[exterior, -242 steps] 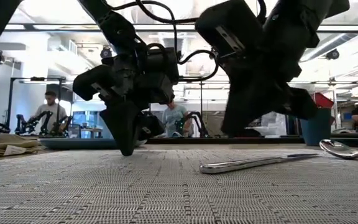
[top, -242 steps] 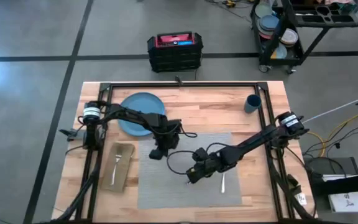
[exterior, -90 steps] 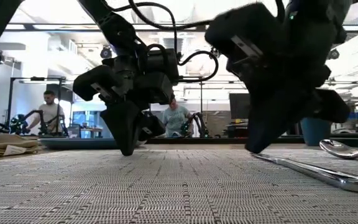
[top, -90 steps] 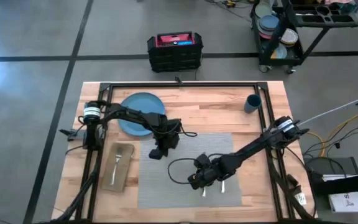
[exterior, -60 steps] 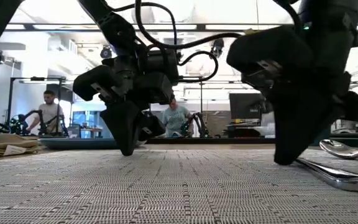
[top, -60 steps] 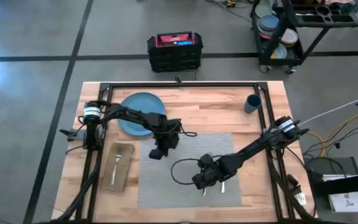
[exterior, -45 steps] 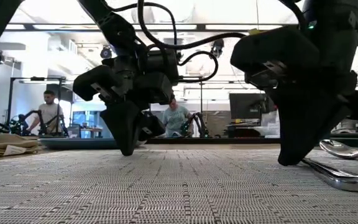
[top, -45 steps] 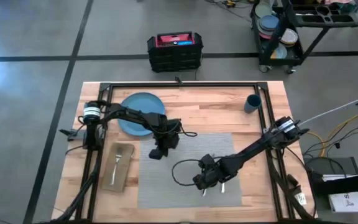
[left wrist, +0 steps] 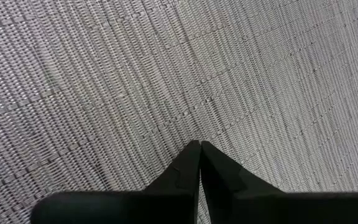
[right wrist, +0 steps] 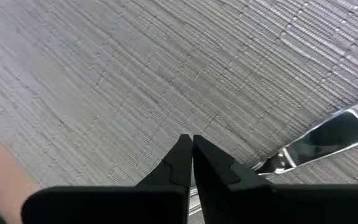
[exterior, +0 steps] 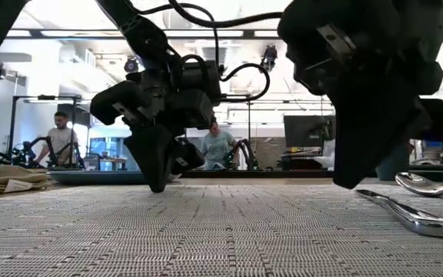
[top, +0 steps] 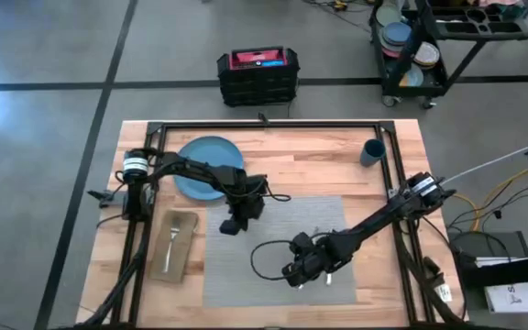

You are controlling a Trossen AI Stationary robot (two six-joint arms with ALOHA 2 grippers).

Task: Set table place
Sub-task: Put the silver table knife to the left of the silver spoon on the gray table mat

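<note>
The grey placemat (top: 236, 270) lies on the wooden table. My left gripper (top: 232, 225) is shut, its tips down on the mat's far left part (left wrist: 199, 140). My right gripper (top: 291, 273) is shut and hangs just above the mat's near middle (right wrist: 191, 130), left of the knife (exterior: 410, 217). The knife and the spoon (exterior: 425, 183) lie flat on the mat's right half. Beyond the mat's far left corner the blue plate (top: 207, 165) sits on the bare table. The fork (top: 170, 240) lies on the tan napkin (top: 178, 249), left of the mat. The dark-blue cup (top: 371, 152) stands at the far right. My left gripper presses its shut fingertips (exterior: 158, 185) down on the placemat's far left part (left wrist: 210, 99). The fingers come from above, slanting slightly. The mat lies flat under them.
A black frame (top: 264, 125) runs around the table's edges. A black crate (top: 258, 75) and a black cart with stacked dishes (top: 411, 46) stand on the floor beyond the far edge. People sit in the room beyond (exterior: 61, 138).
My right gripper, shut, pushed the knife's near end toward the table's right, turning the knife to lie nearly near-to-far on the mat. It then rose off the mat and moved slightly toward the near left, leaving the knife lying.
</note>
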